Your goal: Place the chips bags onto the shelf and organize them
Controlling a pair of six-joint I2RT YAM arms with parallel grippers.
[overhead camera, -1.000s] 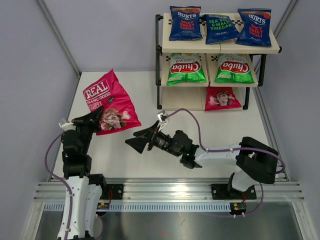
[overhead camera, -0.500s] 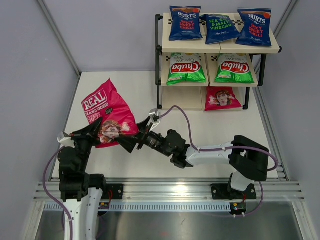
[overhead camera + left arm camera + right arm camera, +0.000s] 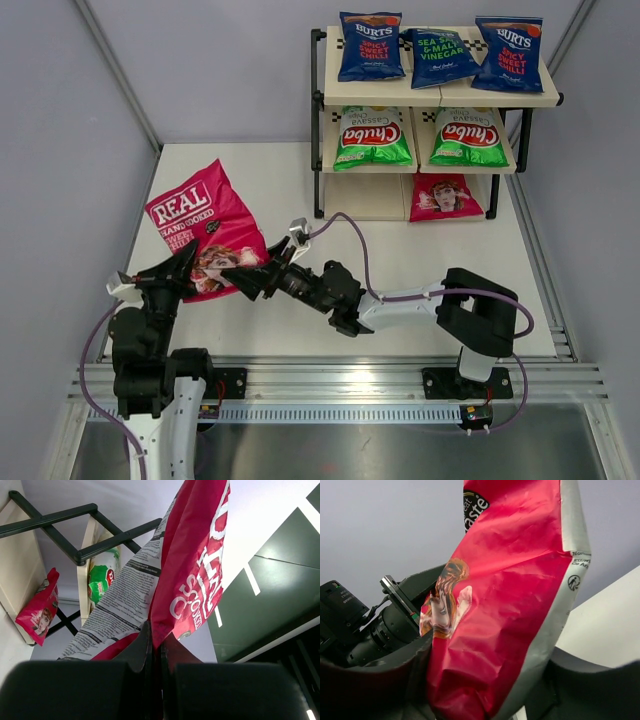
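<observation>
A pink-red REAL chips bag [image 3: 195,225] is held up over the table's left side. My left gripper [image 3: 185,265] is shut on its lower edge; in the left wrist view the bag [image 3: 195,555] rises from the pinched fingertips of that gripper [image 3: 156,635]. My right gripper [image 3: 245,277] reaches in from the right, and in its wrist view this gripper [image 3: 485,680] has the bag's [image 3: 505,595] lower corner filling the space between its jaws, both fingers against the foil. The shelf [image 3: 318,120] stands at the back right.
The shelf's top board carries three blue BURTS bags [image 3: 443,55]. Two green Chuba bags [image 3: 371,137] sit on the middle board and a second pink REAL bag [image 3: 446,196] on the bottom right. A grey wall [image 3: 70,150] runs close on the left.
My right gripper has swung left across the table to the held bag and narrowed its jaws around the bag's corner. The left arm drew the bag slightly left and toward me.
</observation>
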